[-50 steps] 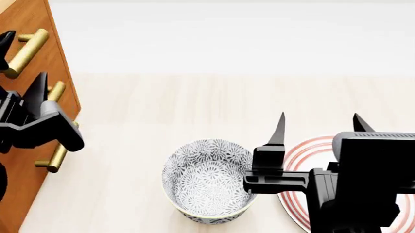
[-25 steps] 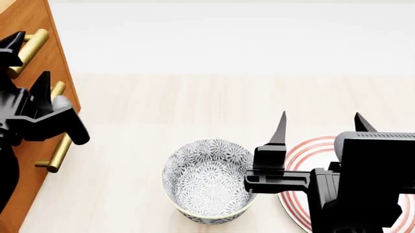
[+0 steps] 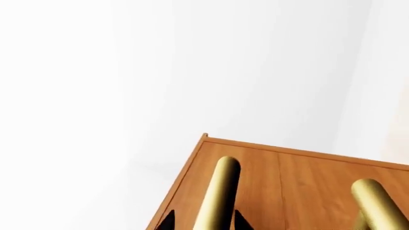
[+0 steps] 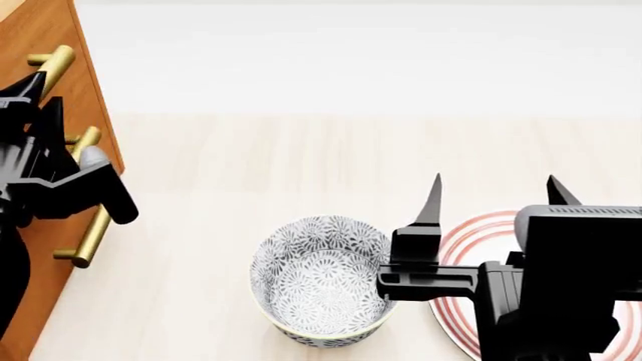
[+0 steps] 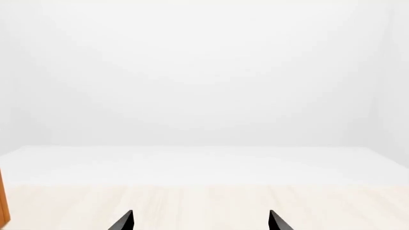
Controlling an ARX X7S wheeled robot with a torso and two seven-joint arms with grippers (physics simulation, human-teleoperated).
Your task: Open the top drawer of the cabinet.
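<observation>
- The cabinet (image 4: 40, 45) sits at the far left of the scene, orange-brown wood with brass bar handles stacked down its front. The top drawer (image 3: 281, 182) looks closed to me, front flush with the rest, so the pull hasn't started.
- The left tool (image 4: 35, 105) is up at the topmost handle (image 4: 52, 64). In the left wrist view the bar (image 3: 217, 196) runs right between the two dark fingertips (image 3: 167, 221), one each side, so it straddles it. I'd call the jaws closed on the handle, though the tips are barely in frame.
- Makes sense to come at it like that: fingers either side of the bar means closing gives a hold you can pull straight out on.
- A second handle (image 3: 377, 203) shows just beside it in that view, so picking the right bar matters.
- The right tool (image 4: 494, 199) hangs open and empty over the light wood surface (image 4: 301, 158), parked between the patterned bowl (image 4: 321, 278) and the red-ringed plate (image 4: 467, 241), well away from the cabinet. Looks like it's just staying out of the way.
- My guess for next: draw back.
</observation>
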